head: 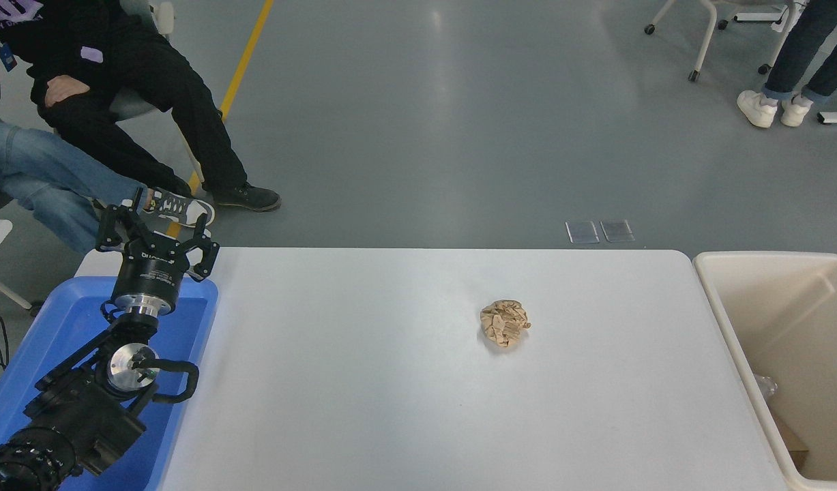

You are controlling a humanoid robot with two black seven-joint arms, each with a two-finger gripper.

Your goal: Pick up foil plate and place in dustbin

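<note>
Paper ball [505,324] mid-table [391,409], tray [50,327] at left edge, dustbin [732,320] at right edge.

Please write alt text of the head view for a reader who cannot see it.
A white table holds only a crumpled brown paper ball near its middle. The beige dustbin stands at its right end; the left gripper is parked, open, above a blue tray at the left. People sit beyond the table.
</note>
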